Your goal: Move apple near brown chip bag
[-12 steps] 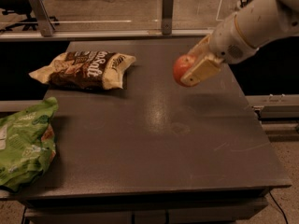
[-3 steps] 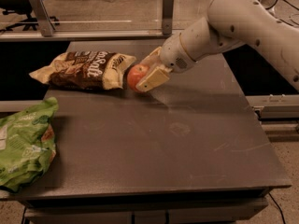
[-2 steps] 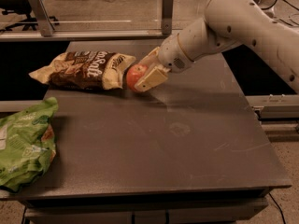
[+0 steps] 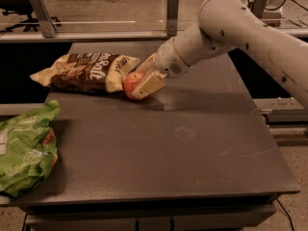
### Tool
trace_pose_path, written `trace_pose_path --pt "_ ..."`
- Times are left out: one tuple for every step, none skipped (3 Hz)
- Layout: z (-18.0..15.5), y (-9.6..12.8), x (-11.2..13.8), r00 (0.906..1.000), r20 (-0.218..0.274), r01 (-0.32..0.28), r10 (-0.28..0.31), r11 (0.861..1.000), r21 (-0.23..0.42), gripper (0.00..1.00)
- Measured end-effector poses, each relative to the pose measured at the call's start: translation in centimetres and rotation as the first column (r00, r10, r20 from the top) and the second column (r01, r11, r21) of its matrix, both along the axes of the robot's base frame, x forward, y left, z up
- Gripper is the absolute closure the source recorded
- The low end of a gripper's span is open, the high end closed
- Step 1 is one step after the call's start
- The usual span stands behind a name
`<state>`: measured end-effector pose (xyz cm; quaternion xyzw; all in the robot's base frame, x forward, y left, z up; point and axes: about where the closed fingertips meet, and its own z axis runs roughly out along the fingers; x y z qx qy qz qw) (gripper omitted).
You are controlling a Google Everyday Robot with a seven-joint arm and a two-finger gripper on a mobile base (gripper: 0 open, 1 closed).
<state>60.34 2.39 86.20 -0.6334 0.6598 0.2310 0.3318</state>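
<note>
Here the gripper (image 4: 138, 81) is opening around the apple (image 4: 130, 82), one cream finger across its front and the other behind it. The apple sits at the right end of the brown chip bag (image 4: 86, 71), touching or all but touching the bag's cream edge. It is low over the table (image 4: 192, 143), with its shadow directly beneath; whether it already rests on the surface cannot be told. The arm (image 4: 231, 23) reaches in from the right of the bag, sloping down toward it.

Four seconds earlier the apple was held aloft, well to the right of the bag. One second earlier it had arrived just beside the bag's right end. Since then it has crept slightly nearer the bag and slightly lower.

The carrying stage therefore appears finished, since the apple is already near the brown chip bag as the task requires. What remains, by this reading, is to finish releasing it and withdraw without nudging the bag or rolling the apple. The green bag (image 4: 24, 148), well in front and to the left of the brown chip bag, plays no part.
</note>
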Motion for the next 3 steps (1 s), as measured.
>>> trace_pose_path --pt "-0.02 0.16 -0.06 1.0 0.0 -0.003 0.003 1.0 0.001 0.36" --pt "-0.1 0.35 -0.12 1.0 -0.001 -0.007 0.007 1.0 0.0 0.14" --pt "-0.17 0.55 -0.18 0.9999 -0.003 -0.01 0.01 1.0 0.0 0.0"
